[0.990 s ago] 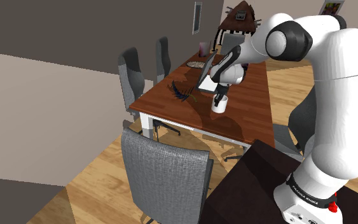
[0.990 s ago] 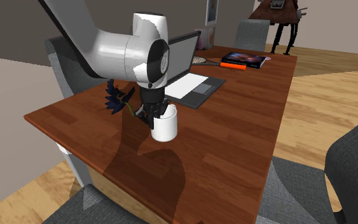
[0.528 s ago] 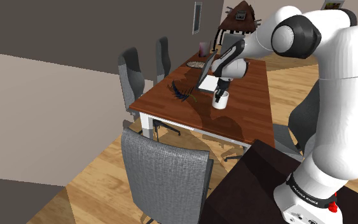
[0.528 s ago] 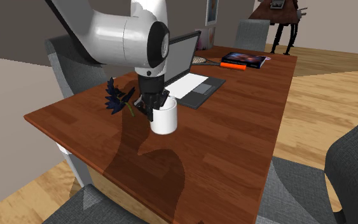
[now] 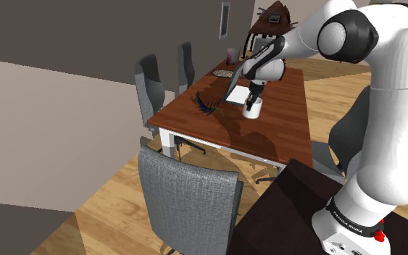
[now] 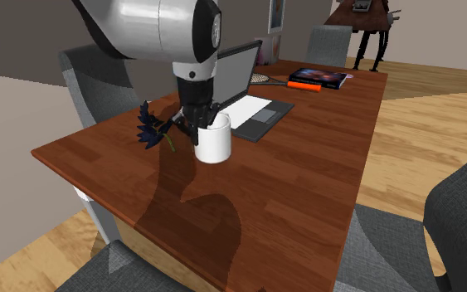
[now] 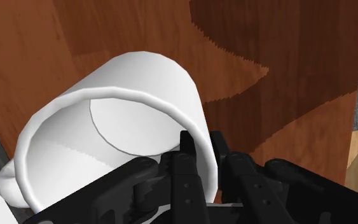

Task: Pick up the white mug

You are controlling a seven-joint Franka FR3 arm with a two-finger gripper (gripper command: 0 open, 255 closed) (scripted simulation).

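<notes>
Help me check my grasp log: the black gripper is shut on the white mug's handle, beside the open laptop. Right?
No. The wrist view shows the gripper shut on the rim of the white mug, one finger inside and one outside, away from the handle. It is beside the open laptop.

My arm (image 5: 392, 123): white shells, dark joints.
I note rounded, glossy white links with a dark grey joint cap (image 5: 338, 34). The base (image 5: 340, 239) carries a black band with small white lettering and a red dot. The fingers (image 7: 189, 172) are all black and blocky.
</notes>
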